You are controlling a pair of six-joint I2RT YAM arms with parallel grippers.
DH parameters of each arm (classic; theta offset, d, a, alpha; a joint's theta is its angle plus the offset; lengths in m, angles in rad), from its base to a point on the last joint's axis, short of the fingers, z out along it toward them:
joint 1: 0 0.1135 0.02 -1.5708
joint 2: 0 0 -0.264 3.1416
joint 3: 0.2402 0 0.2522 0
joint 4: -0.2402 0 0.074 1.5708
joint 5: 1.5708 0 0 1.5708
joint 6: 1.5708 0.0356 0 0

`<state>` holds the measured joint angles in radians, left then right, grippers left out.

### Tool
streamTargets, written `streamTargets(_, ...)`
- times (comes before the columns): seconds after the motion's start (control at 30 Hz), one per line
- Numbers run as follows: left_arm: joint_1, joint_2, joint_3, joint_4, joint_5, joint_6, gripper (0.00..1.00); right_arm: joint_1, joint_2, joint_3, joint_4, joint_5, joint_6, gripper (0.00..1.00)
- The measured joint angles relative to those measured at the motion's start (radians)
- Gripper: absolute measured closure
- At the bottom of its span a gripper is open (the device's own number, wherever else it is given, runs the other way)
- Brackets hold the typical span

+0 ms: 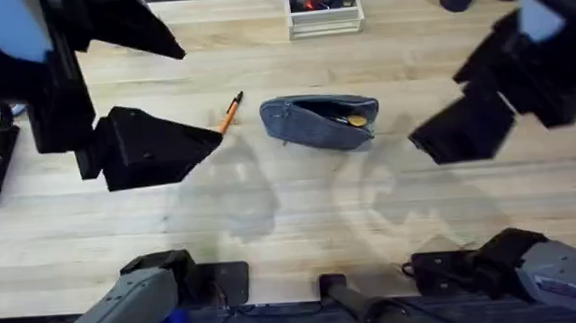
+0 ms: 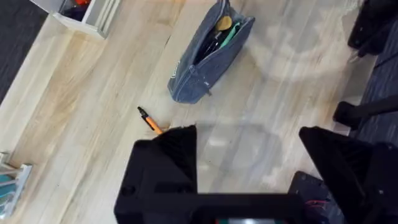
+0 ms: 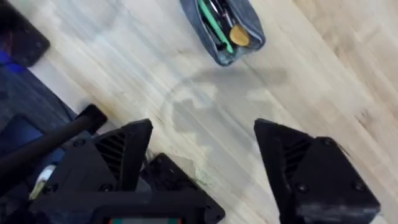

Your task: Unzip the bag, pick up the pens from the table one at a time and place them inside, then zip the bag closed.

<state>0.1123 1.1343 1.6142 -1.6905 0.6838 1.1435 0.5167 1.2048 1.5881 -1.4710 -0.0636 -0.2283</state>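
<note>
Unzipped bag (image 3: 224, 31) on the table (image 3: 323, 81), beyond parted jaws.

Pen (image 1: 230, 112) just left of bag (image 1: 321, 121)

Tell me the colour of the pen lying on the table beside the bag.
Orange with a dark tip. The pen shows best in the left wrist view, near the blue-grey bag.

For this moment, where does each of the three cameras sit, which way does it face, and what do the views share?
Overhead: fixed above the arm bases, looking down and forward over the table; left gripper and right gripper show.
Left wrist: on the left arm, looking down at the open bag and an orange pen; own fingers at the bottom.
Right wrist: on the right arm, looking down at the bag; own fingers below.
Shared: all three see the bag.
</note>
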Motion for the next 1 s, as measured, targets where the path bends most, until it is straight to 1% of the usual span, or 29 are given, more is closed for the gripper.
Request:
streamTargets(0.13, 0.000, 0.000, 0.000, 0.000, 0.000, -0.001, 0.007, 0.000, -0.074, -0.050, 0.002, 0.036, 0.031, 0.003)
streamTargets(0.23, 0.000, 0.000, 0.000, 0.000, 0.003, -0.022, 0.007, 0.000, -0.124, -0.085, 0.012, 0.060, 0.051, 0.003)
streamTargets(0.5, 0.000, 0.000, 0.000, 0.000, 0.004, -0.041, 0.007, 0.000, -0.261, -0.161, 0.059, 0.088, 0.092, 0.003)
streamTargets(0.67, 0.000, 0.002, 0.000, 0.000, 0.005, -0.069, 0.007, 0.000, -0.344, -0.225, 0.094, 0.106, 0.102, 0.003)
streamTargets(0.83, 0.000, 0.027, 0.000, 0.000, 0.005, -0.091, 0.007, 0.000, -0.390, -0.274, 0.128, 0.112, 0.091, 0.003)
streamTargets(1.0, 0.000, 0.054, 0.000, 0.000, 0.014, -0.101, 0.007, 0.000, -0.393, -0.283, 0.135, 0.112, 0.047, 0.003)
